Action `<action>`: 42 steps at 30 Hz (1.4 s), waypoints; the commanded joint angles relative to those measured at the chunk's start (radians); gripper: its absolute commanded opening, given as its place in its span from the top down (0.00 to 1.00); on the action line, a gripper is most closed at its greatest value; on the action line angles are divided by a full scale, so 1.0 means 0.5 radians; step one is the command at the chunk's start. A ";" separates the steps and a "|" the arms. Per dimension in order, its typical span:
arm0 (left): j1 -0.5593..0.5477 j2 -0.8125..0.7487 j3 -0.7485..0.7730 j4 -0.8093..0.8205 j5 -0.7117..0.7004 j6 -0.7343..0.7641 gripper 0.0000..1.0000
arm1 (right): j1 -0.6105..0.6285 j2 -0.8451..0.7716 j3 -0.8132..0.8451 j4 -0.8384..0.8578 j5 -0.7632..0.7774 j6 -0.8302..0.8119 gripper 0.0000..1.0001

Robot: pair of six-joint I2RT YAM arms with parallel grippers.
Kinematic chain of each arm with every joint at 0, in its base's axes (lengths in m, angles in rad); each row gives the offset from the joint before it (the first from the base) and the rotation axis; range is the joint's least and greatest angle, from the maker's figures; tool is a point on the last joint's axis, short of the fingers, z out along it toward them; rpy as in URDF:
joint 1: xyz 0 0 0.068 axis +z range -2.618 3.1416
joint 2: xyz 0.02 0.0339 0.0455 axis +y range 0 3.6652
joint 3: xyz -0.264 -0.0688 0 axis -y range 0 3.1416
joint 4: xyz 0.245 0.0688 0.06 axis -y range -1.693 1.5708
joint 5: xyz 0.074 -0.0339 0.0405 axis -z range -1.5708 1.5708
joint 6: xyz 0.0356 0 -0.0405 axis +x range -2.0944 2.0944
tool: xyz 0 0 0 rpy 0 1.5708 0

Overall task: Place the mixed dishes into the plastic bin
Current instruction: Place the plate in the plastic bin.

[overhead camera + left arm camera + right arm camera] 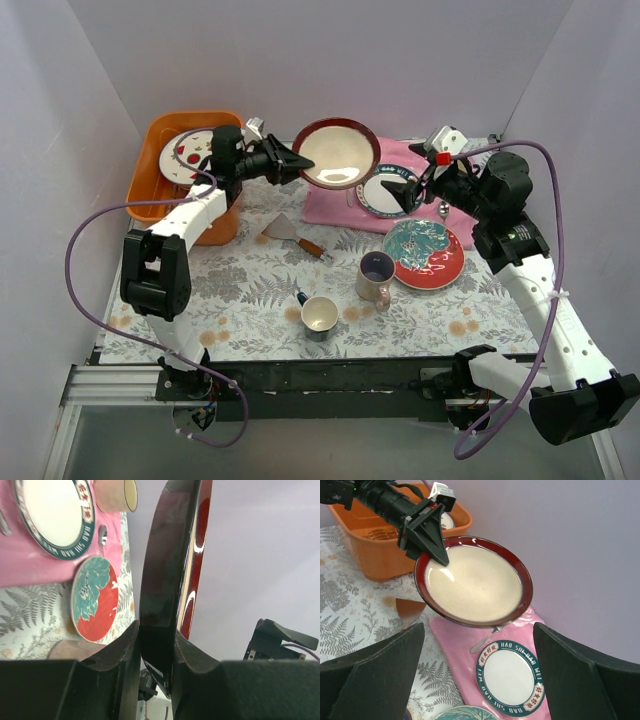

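Observation:
My left gripper (298,160) is shut on the left rim of the beige bowl (335,152), which has a dark red rim, and holds it in the air just right of the orange bin (160,135). In the left wrist view the fingers (120,655) clamp the bowl's edge (170,555). A white plate with red fruit marks (188,152) lies in the bin. My right gripper (410,190) is open and empty; in its own view (479,627) it hangs over the pink mat, facing the bowl (475,582). The red-rimmed teal plate (423,253) and the lilac mug (376,278) stand on the table.
A white plate with a dark green lettered rim (388,190) and a spoon (487,639) lie on the pink mat (340,205). A cream mug with a dark handle (319,316) stands near the front. A scraper (283,229) lies mid-table. White walls enclose the table.

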 commanded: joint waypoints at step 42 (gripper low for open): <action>1.144 -0.414 0.087 0.101 -0.020 0.069 1.00 | -0.255 0.076 -0.136 0.232 0.260 0.624 0.02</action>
